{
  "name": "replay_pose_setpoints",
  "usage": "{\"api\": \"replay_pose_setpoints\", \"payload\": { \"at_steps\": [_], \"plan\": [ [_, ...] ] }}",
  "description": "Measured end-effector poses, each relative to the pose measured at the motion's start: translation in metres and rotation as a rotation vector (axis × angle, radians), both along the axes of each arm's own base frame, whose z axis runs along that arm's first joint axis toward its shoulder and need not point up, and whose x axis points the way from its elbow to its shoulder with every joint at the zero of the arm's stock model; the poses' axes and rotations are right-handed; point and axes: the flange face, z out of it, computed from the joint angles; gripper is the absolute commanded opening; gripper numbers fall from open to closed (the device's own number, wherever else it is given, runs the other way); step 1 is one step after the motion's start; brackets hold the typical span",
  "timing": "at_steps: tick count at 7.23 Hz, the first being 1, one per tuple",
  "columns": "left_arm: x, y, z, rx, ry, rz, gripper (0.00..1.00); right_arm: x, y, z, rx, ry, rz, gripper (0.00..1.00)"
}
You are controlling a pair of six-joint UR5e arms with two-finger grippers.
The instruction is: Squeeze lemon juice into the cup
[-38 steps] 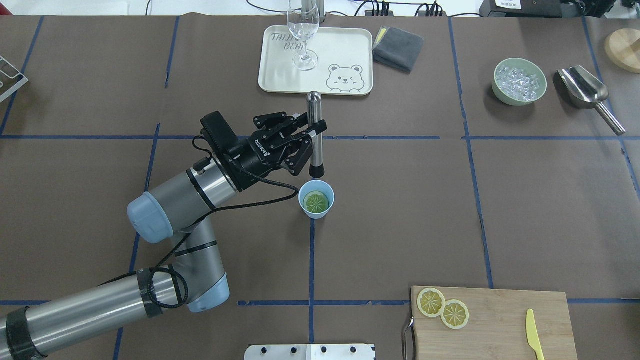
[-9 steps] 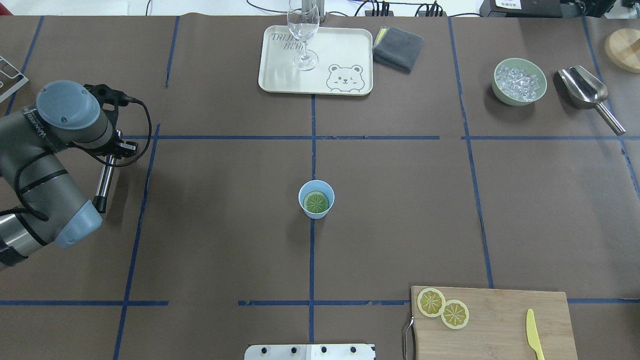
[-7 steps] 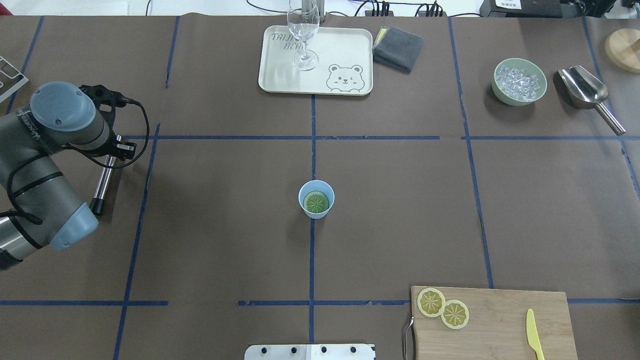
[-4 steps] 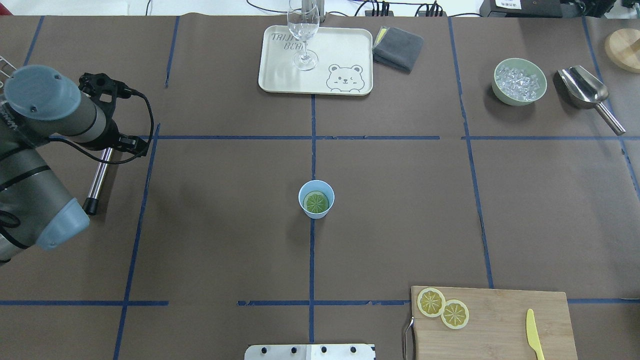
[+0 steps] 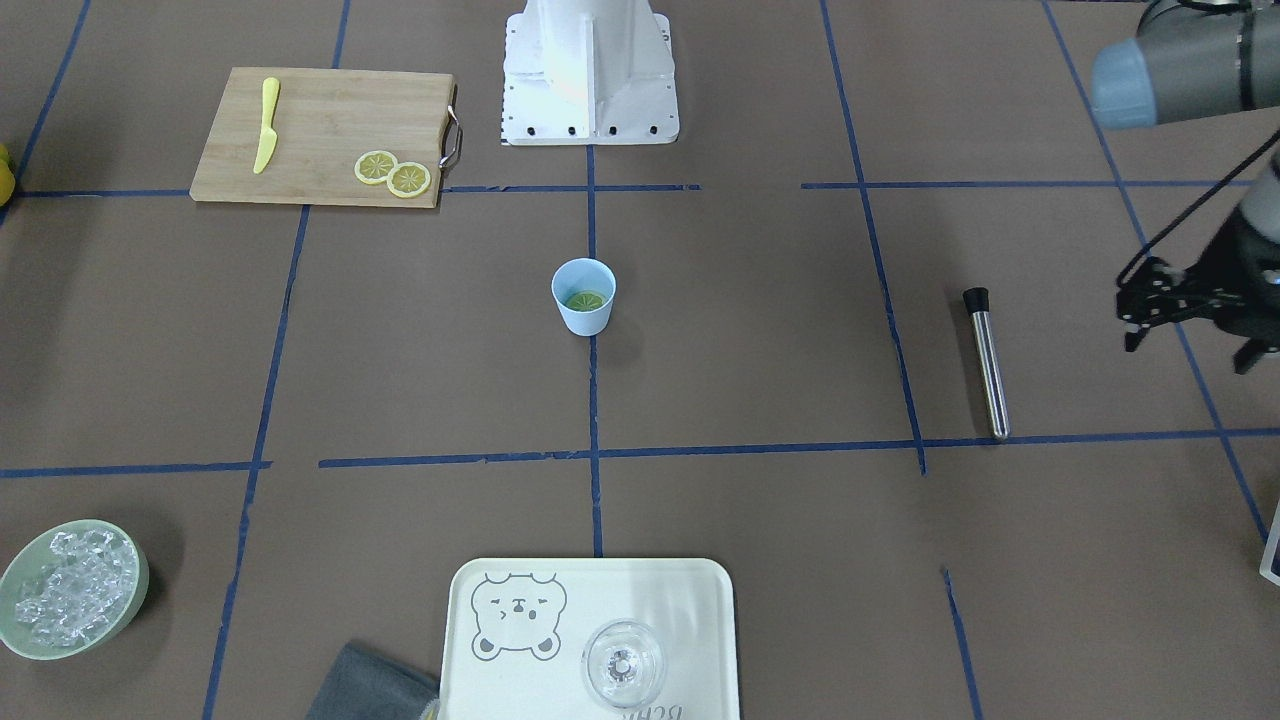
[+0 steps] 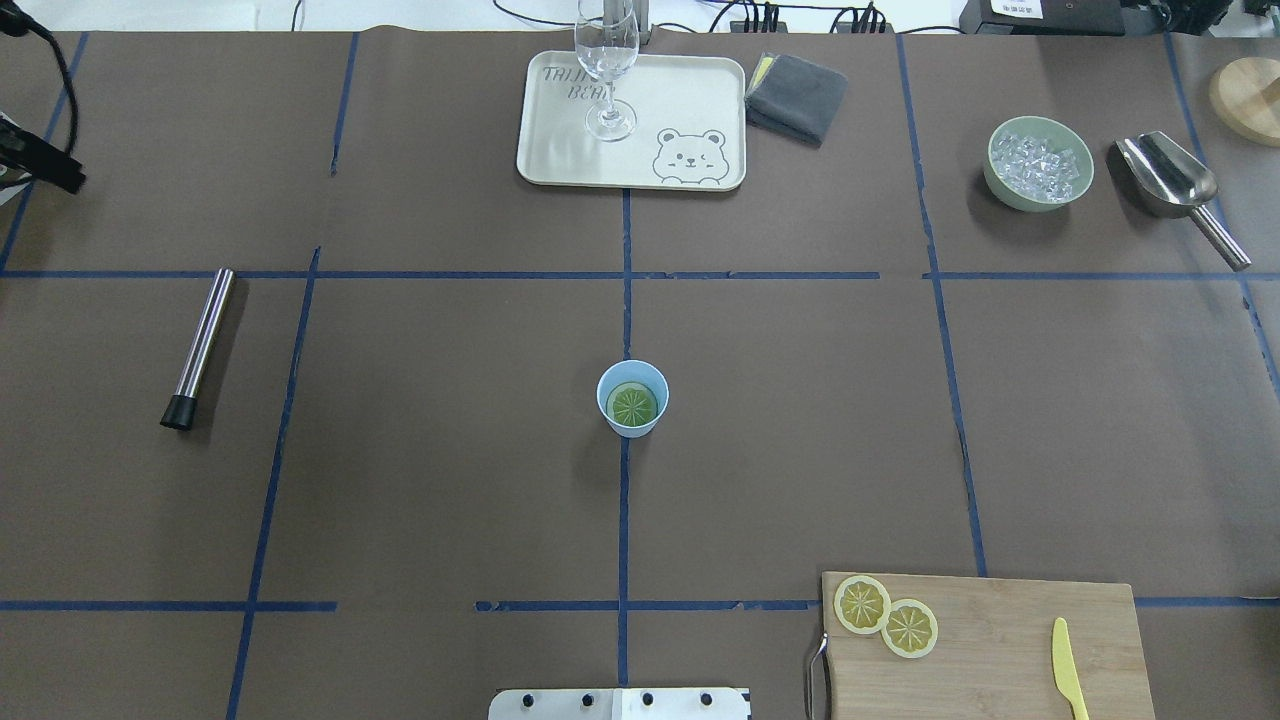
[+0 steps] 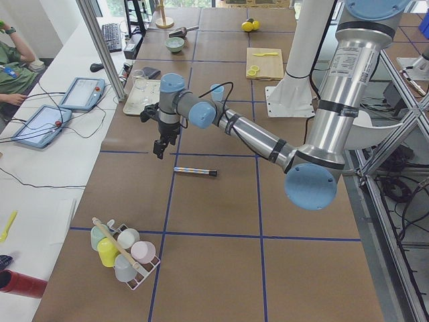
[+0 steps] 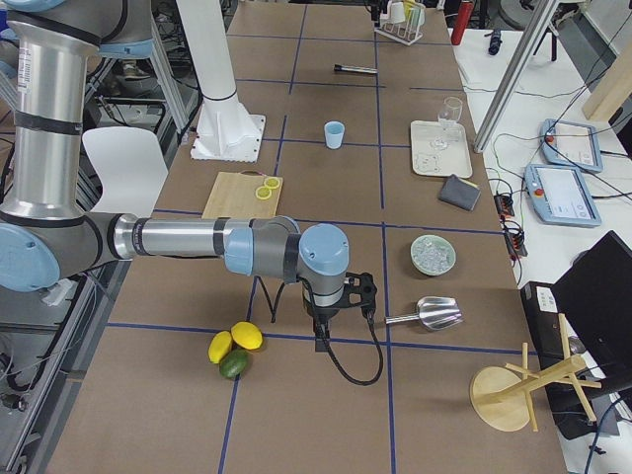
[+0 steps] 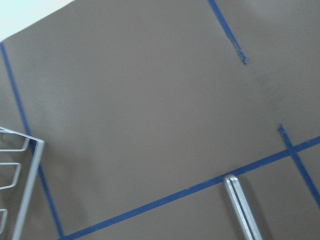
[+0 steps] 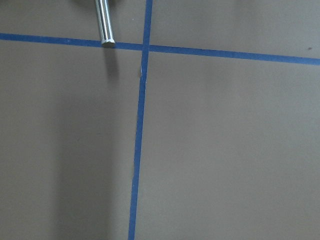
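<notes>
Black-fingered left gripper (image 5: pixel 1188 348) hangs empty with its jaws spread, over the left end of the counter (image 6: pixel 450 480). Right gripper (image 8: pixel 321 338) hangs well above the counter near the right end; that side view does not let me tell how its jaws stand.

Steel muddler (image 6: pixel 198 345) lies flat near the left gripper, not touching it, with its black tip toward the robot's edge. Wire rack (image 9: pixel 35 165) is at the far-left corner.

Cup (image 6: pixel 632 400) stands upright mid-counter, well away from every edge, with the lemon slice (image 6: pixel 633 405) flat in its bottom. Spare slices (image 6: pixel 886 616) are on the cutting board (image 6: pixel 1000 660) at the robot's-edge right corner.

Judgement: pressing looks finished or paused, tool parked. To do this well, lift the left arm straight up so it clears the round muddler, which could roll, and stay off the rack. If more squeezing is needed, regrip mid-shaft, black tip down, centre over the cup and press vertically, because the light cup tips easily.
</notes>
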Motion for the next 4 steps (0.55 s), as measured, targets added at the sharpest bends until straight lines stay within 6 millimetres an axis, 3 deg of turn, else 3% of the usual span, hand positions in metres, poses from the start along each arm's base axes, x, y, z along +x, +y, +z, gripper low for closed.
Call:
{"api": "replay_pose_setpoints", "payload": {
  "at_steps": [1, 2, 3, 4],
  "plan": [
    [-0.062, -0.003, 0.016, 0.018, -0.047, 0.026, 1.00, 0.000, 0.000, 0.000, -0.001, 0.000, 0.000, 1.00],
    [-0.118, 0.009, 0.047, 0.011, -0.081, 0.048, 1.00, 0.000, 0.000, 0.001, -0.002, 0.001, 0.000, 1.00],
    [-0.162, 0.039, 0.098, -0.055, -0.049, 0.049, 1.00, 0.000, 0.002, 0.003, -0.006, 0.001, 0.000, 1.00],
    [-0.181, 0.075, 0.154, -0.151, 0.052, 0.044, 1.00, 0.000, 0.004, 0.005, -0.013, 0.000, 0.001, 1.00]
  ]
}}
